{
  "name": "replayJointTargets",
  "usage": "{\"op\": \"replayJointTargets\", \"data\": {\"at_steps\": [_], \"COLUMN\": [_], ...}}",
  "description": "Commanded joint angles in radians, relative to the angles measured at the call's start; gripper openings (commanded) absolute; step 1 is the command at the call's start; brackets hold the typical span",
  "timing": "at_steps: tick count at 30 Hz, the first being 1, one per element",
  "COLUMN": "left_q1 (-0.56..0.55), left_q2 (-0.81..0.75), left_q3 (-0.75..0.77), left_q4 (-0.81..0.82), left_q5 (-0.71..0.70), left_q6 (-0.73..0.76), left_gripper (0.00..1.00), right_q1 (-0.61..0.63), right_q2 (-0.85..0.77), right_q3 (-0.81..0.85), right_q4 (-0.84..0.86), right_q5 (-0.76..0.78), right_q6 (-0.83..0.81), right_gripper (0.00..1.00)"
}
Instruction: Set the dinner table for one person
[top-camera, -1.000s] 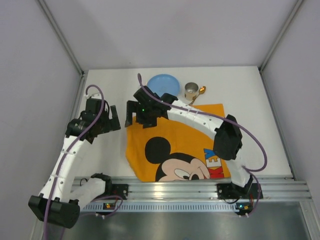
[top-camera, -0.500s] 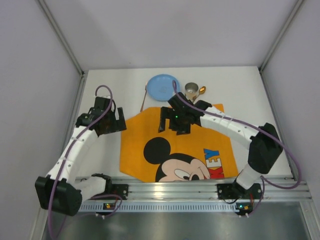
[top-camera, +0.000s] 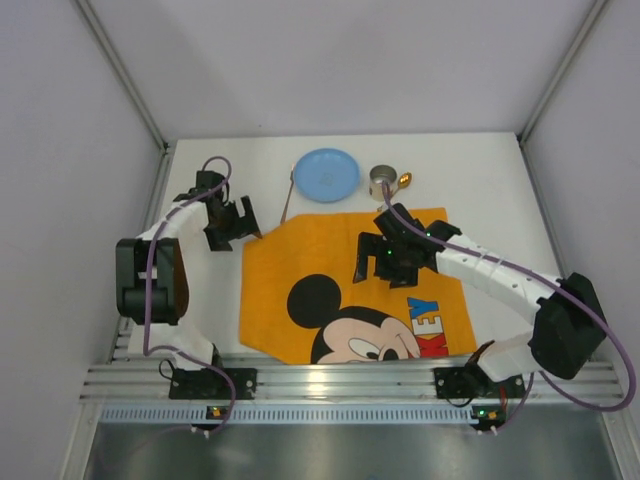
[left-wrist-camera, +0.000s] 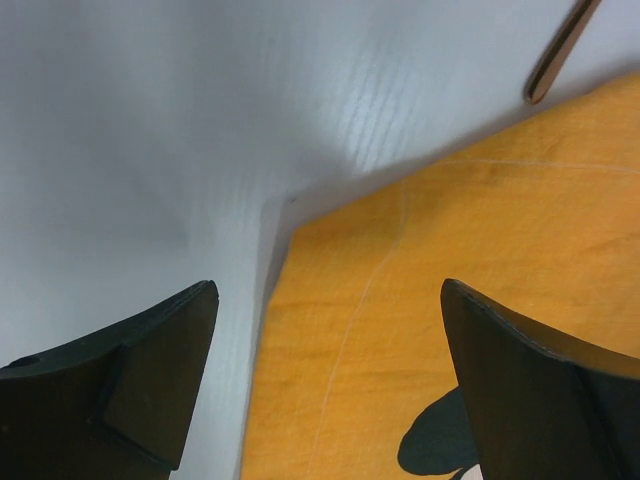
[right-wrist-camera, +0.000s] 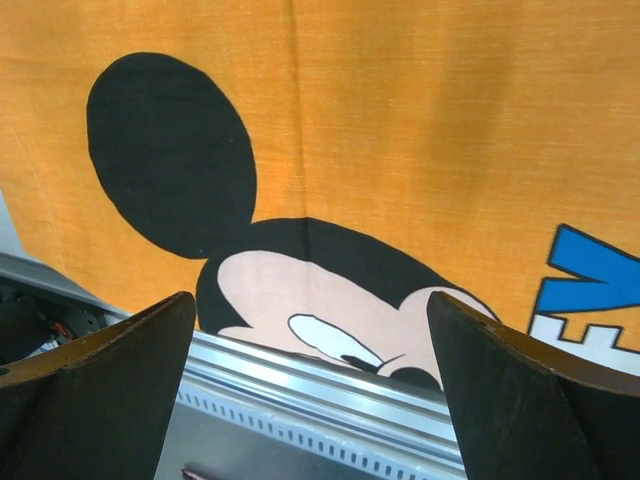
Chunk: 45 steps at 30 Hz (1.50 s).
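Observation:
The white dinner table (top-camera: 500, 200) carries an orange Mickey Mouse placemat (top-camera: 330, 255), lying flat at the near middle. My left gripper (top-camera: 240, 222) is open and empty, hovering at the placemat's far left corner (left-wrist-camera: 300, 215). The left wrist view shows white tabletop (left-wrist-camera: 150, 120) on the left and orange cloth (left-wrist-camera: 480, 250) on the right between the fingers (left-wrist-camera: 150, 380). My right gripper (top-camera: 383, 268) is open and empty above the placemat's middle. The right wrist view shows the Mickey print (right-wrist-camera: 300, 290) between its spread fingers (right-wrist-camera: 540, 400).
A blue plate (top-camera: 327, 174), a metal cup (top-camera: 382, 182) and a gold spoon (top-camera: 403, 181) sit behind the placemat. A thin brown utensil (top-camera: 288, 202) lies left of the plate; its end shows in the left wrist view (left-wrist-camera: 560, 50). The aluminium rail (top-camera: 350, 375) borders the near edge.
My right gripper has moved right and nearer, from the placemat's far left corner to its middle. My left gripper has moved farther away, to that corner. The placemat now lies flatter.

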Motion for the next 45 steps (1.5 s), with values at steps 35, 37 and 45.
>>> {"op": "replayJointTargets", "data": {"at_steps": [35, 37, 45], "left_q1": [-0.318, -0.317, -0.214], "left_q2": [-0.317, -0.307, -0.190], "left_q3": [0.109, 0.056, -0.001], "left_q4": [-0.011, -0.005, -0.040], "left_q5": [-0.327, -0.413, -0.294], "left_q6": [0.132, 0.140, 0.025], "left_gripper": [0.06, 0.99, 0.99], "right_q1": [-0.211, -0.211, -0.211], "right_q2": [0.071, 0.069, 0.017], "right_q3": [-0.011, -0.022, -0.063], "right_q4": [0.032, 0.033, 0.032], "right_q5": [-0.092, -0.093, -0.093], "right_q6": [-0.159, -0.158, -0.143], "right_gripper": [1.00, 1.00, 1.00]}}
